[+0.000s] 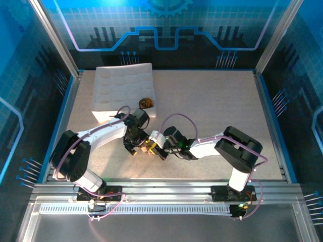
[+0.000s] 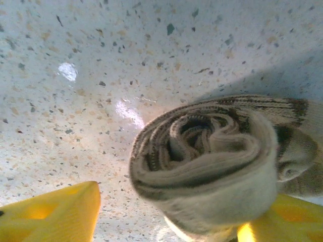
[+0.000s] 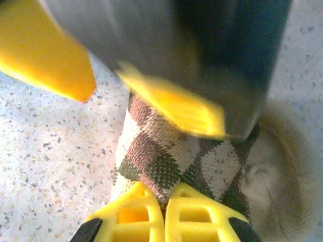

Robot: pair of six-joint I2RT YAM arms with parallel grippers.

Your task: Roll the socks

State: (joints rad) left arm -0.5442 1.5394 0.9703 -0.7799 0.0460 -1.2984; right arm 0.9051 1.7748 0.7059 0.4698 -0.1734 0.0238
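Argyle sock [image 2: 202,166]: on the speckled table [image 1: 217,101], just ahead of and between the two arm bases. The left wrist view shows it end-on, wound into a tight spiral roll; the loose remainder trails off to the right.

Left gripper [image 2: 171,217]: yellow fingers spread wide. The roll sits against one finger, with a clear gap before the other.

Right gripper [image 3: 164,217]: fingers pressed together, pinching the sock's diamond-patterned fabric at its near edge.

Second sock [image 1: 146,103]: a small dark bundle at the near right corner of the white quilted tray [image 1: 121,91]. It appears rolled, though it is too small to confirm.
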